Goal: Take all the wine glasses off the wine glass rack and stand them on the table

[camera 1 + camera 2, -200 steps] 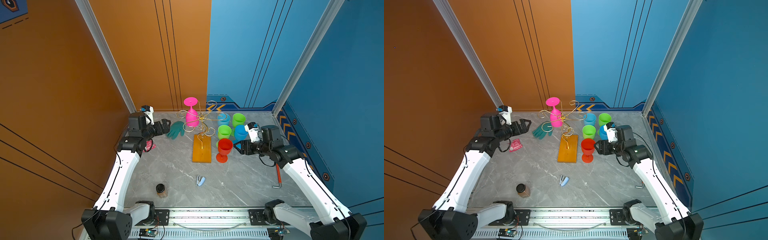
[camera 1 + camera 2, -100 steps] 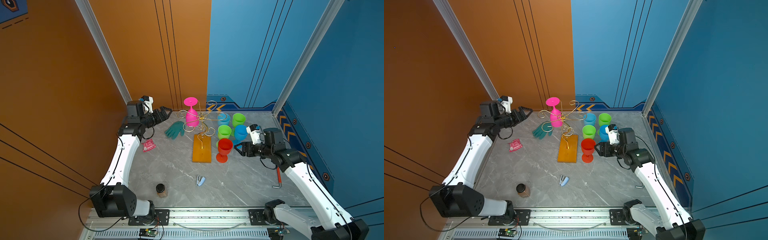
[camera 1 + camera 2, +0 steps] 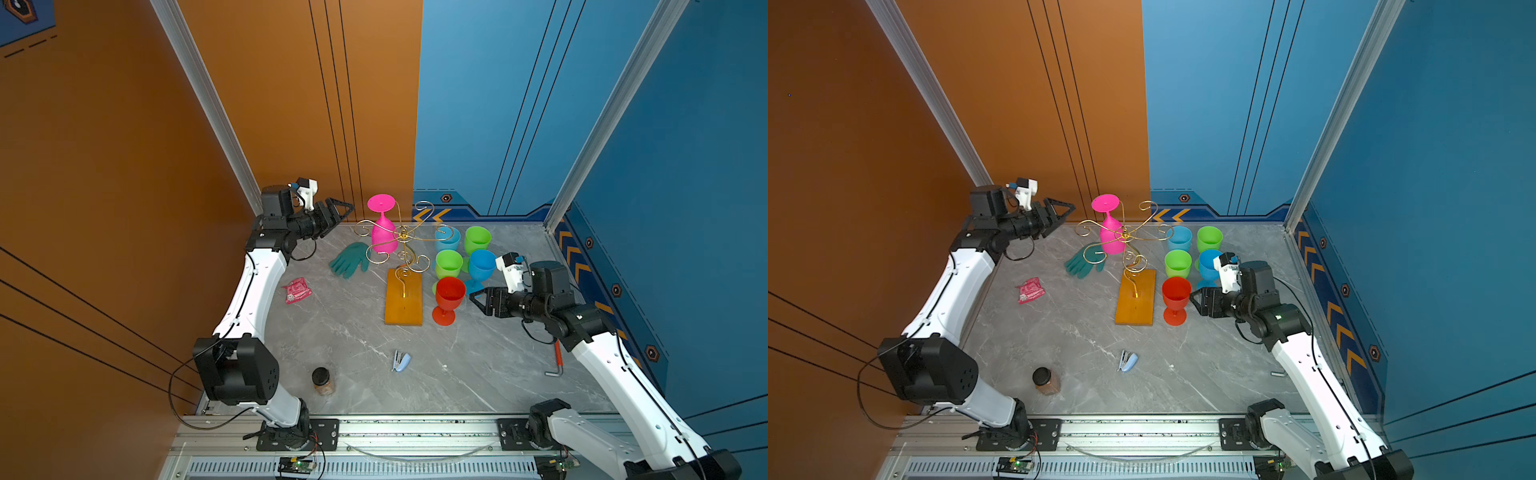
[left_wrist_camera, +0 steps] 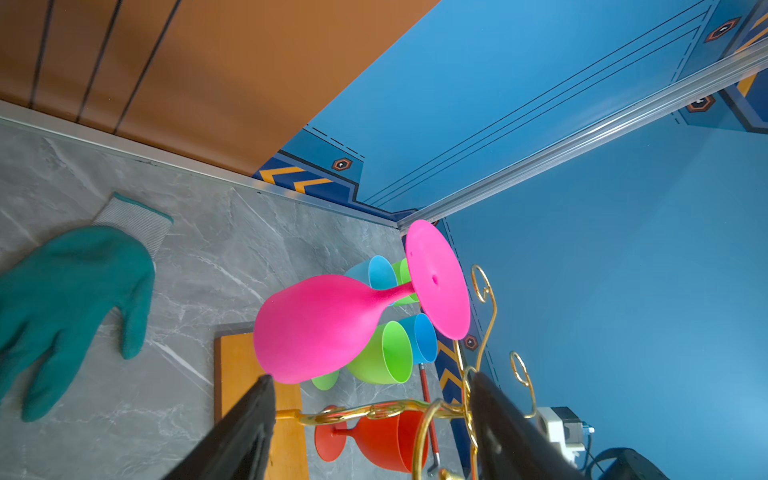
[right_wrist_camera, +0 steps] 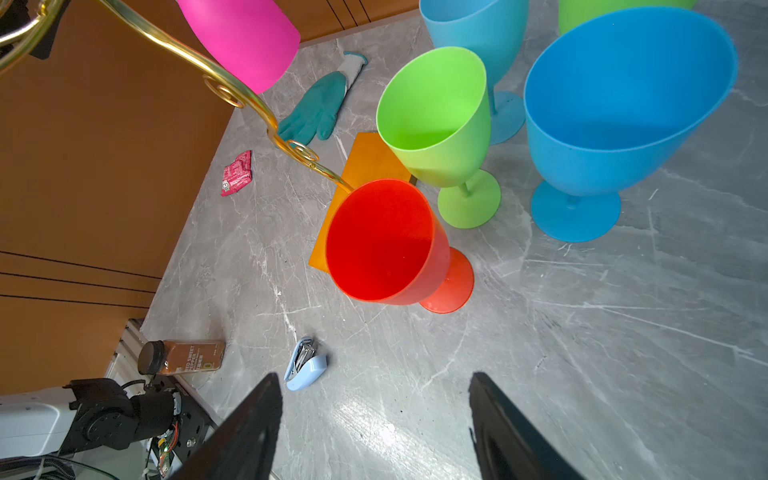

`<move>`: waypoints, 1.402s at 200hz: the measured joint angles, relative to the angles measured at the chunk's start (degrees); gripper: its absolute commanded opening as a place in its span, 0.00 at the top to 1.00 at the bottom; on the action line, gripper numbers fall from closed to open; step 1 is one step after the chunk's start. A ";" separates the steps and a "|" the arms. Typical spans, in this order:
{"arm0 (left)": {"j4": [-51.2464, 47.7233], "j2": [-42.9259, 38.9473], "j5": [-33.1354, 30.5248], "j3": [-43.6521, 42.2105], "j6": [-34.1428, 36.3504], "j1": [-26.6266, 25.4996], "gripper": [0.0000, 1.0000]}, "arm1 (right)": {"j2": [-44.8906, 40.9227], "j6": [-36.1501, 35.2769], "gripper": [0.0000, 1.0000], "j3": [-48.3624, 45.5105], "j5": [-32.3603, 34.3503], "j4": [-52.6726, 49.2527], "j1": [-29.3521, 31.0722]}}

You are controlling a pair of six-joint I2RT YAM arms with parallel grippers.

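The pink wine glass (image 3: 382, 237) hangs upside down on the wine glass rack (image 3: 403, 299). In both top views its foot is at 12 o'clock and its bowl at 6, so its long axis is upright. The left pincer (image 3: 348, 210) is raised above the desk (image 3: 353, 332) with jaws spread and empty. The glass's foot lies near it at 3 o'clock, not touching. The right pincer (image 3: 476, 302), likewise spread and empty, sits well apart at the glass's 4 o'clock, beside the red goblet (image 3: 448, 293), so the left arm is nearer. The thin wire makes it hard to tell which spiral arm cradles the stem. The bowl's rim is hidden in the left wrist view.
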 measured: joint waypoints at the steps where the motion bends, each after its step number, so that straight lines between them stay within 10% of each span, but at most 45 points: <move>1: 0.02 0.07 0.04 0.07 0.02 -0.02 0.28 | -0.02 0.04 0.27 -0.02 -0.02 0.00 -0.02; 280: 0.17 13.94 3.23 13.42 -7.69 -6.80 0.70 | -4.68 0.96 0.27 -2.75 -3.82 0.44 -4.00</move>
